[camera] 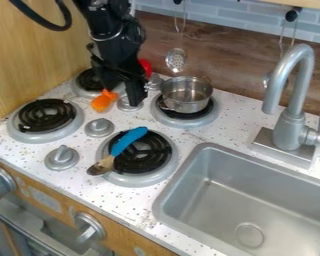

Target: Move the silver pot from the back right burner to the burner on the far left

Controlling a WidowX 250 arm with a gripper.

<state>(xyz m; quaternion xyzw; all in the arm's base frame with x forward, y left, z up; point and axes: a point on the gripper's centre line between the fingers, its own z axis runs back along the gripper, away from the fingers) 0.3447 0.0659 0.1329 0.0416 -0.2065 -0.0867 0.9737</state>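
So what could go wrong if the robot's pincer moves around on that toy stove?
The pincer hangs right by the orange thing, so a small nudge might push that away. I can't tell if they touch.

The silver pot sits close by on a back burner, so a sideways swing could knock it.

The blue-handled spoon lies loose across a front burner, so a bump might make it slide off.

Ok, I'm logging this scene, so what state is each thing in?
Gripper: hanging beside orange toy
Orange toy: lying on counter
Pot: upright, uncovered, on back burner
Spoon: lying across front burner
Skimmer: hanging by wall
Faucet: not running
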